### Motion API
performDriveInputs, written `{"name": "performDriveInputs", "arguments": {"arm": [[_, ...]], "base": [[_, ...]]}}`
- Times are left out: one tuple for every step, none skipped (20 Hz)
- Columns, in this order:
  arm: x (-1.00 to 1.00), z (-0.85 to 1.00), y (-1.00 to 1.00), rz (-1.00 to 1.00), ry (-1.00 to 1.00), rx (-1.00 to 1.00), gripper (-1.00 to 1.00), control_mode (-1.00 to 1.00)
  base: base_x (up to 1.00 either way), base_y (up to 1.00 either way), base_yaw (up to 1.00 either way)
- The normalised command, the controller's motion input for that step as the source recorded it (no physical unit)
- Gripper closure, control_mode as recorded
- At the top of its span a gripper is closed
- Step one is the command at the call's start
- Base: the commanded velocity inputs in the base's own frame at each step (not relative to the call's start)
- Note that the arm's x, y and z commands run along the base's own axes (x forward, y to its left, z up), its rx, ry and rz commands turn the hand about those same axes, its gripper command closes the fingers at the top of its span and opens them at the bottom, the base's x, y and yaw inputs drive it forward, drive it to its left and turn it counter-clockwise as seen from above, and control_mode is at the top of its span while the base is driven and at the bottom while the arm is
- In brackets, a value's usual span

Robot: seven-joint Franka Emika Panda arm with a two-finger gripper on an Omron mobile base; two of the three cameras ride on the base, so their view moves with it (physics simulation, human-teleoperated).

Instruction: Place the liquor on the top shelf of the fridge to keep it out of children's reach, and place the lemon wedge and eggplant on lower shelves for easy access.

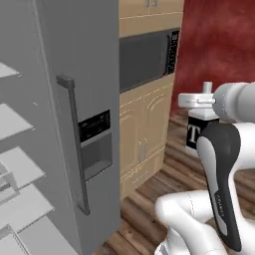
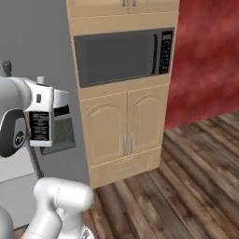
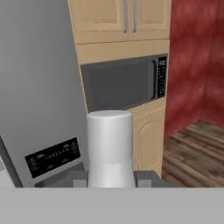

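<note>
1. The liquor [image 1: 199, 130] is one small square-shouldered bottle with a black label bearing a white letter; in the right base view its back label shows as a dark panel of fine print, and its pale cap [image 3: 110, 133] stands as a white cylinder in the hand view.
2. The bottle stands upright in the gripper [image 3: 109, 179], whose dark fingertips [image 3: 79, 178] sit close on either side of the neck, pinching it just below the cap.
3. It hangs in the air to the right of the fridge [image 1: 74, 74], well apart from the white shelves [image 1: 17, 164] at far left.
4. One microwave [image 2: 122, 55] is set in the tan wooden cabinets [image 2: 126, 126], with two lower cabinet doors beneath.
</note>
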Motion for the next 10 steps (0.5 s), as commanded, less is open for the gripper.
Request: {"name": "performDriveInputs", "arguments": {"arm": [[0.00,0.00,0.00,0.00,0.00,0.00,1.00,1.00],[0.00,0.00,0.00,0.00,0.00,0.00,1.00,1.00],[0.00,0.00,0.00,0.00,0.00,0.00,1.00,1.00],[0.00,0.00,0.00,0.00,0.00,0.00,1.00,1.00],[0.00,0.00,0.00,0.00,0.00,0.00,1.00,1.00],[0.00,0.00,0.00,0.00,0.00,0.00,1.00,1.00],[0.00,0.00,0.00,0.00,0.00,0.00,1.00,1.00],[0.00,0.00,0.00,0.00,0.00,0.00,1.00,1.00],[0.00,0.00,0.00,0.00,0.00,0.00,1.00,1.00],[0.00,0.00,0.00,0.00,0.00,0.00,1.00,1.00]], "base": [[-0.16,0.06,0.65],[-0.20,0.08,0.64],[-0.21,0.06,0.64],[-0.20,0.11,0.63],[-0.19,0.14,0.63],[-0.16,0.17,0.62],[-0.14,0.19,0.61],[-0.02,0.26,0.60],[0.00,0.33,0.58],[0.00,0.44,0.55]]}}
